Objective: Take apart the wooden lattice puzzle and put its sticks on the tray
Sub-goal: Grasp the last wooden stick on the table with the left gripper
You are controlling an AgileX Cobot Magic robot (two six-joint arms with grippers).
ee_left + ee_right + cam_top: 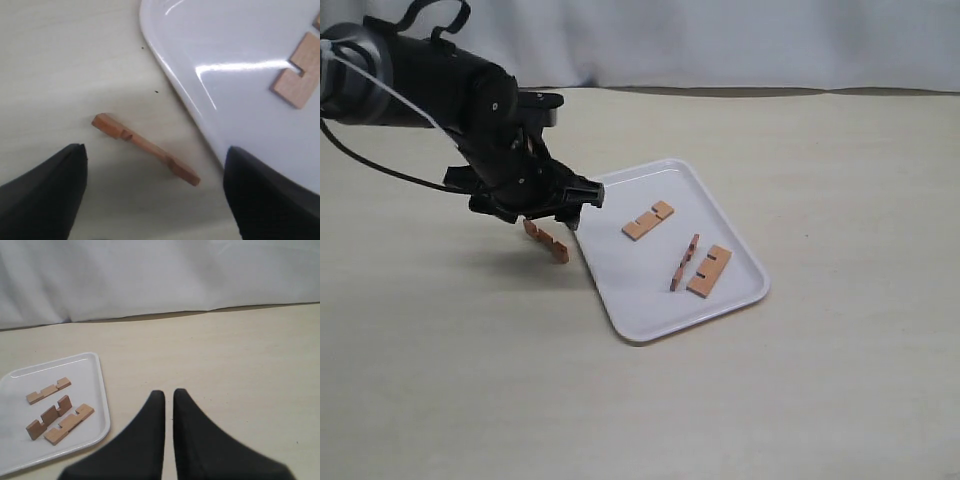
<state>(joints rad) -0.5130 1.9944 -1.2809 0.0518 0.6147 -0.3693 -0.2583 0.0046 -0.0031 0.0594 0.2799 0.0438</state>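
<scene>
**A:** Looking past the left gripper (155, 197), I see its two dark fingers (45, 192) spread wide with nothing between them. What lies under the gap?

**B:** One stick (145, 148), on the bare table (470, 380) just beside the tray (210, 50). It isn't touching the rim. It lies slantwise to the fingers, and it looks propped on its narrow edge, notches up, though I can't be sure.

**A:** So where might this go wrong?

**B:** One finger hangs over the tray's rim. If it drops straight down, I'd expect it to hit the rim and tilt the tray. Because of the slant, closing could catch only one end of the stick and spin it away, or knock it flat.

**A:** And farther in?

**B:** Three sticks (648, 220) sit apart on the tray, two flat and the middle one on its edge. A jolt to the tray would likely topple that one or slide all three.

**A:** The right gripper (168, 392)?

**B:** It's well away. Its fingers are nearly together with only a sliver between them, and it holds nothing.
</scene>
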